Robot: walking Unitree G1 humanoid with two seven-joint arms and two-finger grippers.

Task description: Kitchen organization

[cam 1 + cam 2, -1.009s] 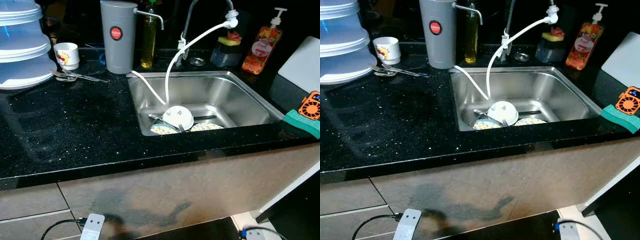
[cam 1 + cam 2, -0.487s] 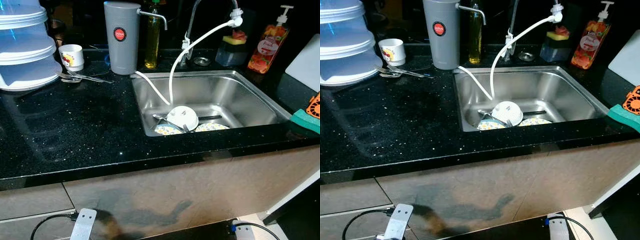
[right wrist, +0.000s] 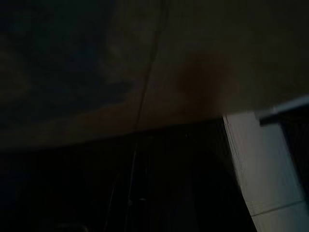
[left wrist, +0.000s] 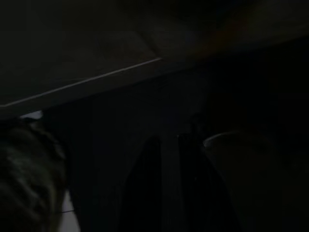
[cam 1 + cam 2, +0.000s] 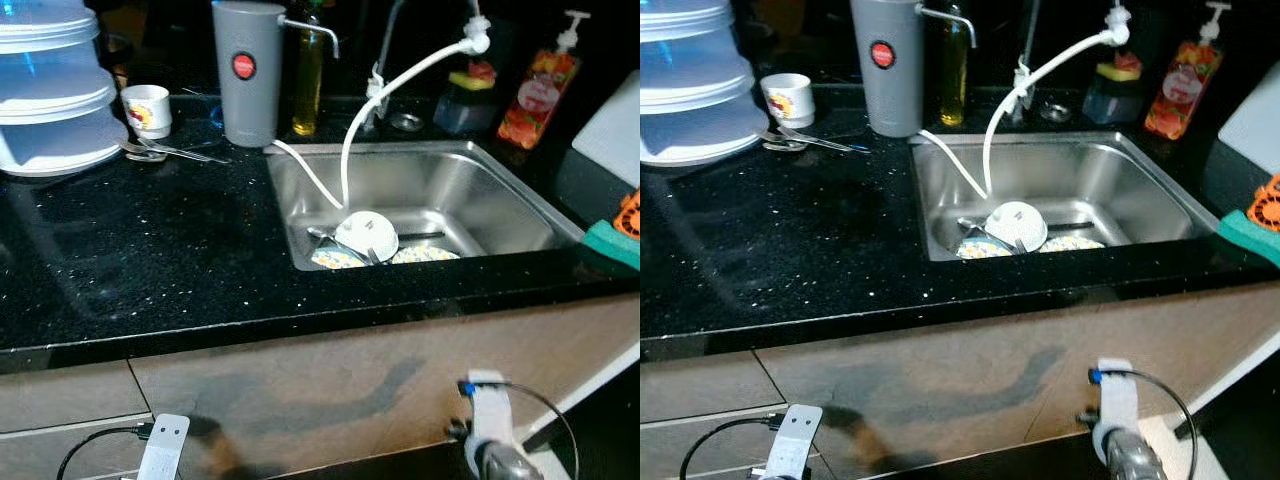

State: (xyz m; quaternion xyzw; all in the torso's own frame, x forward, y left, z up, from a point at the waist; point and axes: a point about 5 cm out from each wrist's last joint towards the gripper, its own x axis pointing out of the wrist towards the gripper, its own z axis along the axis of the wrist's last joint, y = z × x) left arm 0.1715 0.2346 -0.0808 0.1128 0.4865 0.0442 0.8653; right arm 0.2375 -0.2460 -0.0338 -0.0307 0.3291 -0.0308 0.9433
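Right arm (image 5: 1118, 420) low in front of cabinet, wrist up below counter edge; fingers out of sight, opening cannot be told. Left arm (image 5: 163, 447) low at near left, moving; its fingers likewise untold. Sink (image 5: 500, 190) right of centre: one white bowl (image 5: 367, 235) on two patterned plates (image 5: 335, 259), near edge. Counter (image 5: 150, 250) far left: one mug (image 5: 147, 110), spoons (image 5: 165, 152) beside it, one grey filter jug (image 5: 247, 72), one soap bottle (image 5: 540, 85) far right.

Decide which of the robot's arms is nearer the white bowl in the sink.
Right. The right arm rises below the counter edge to the right of the white bowl; the left arm hangs lower, far to its left.
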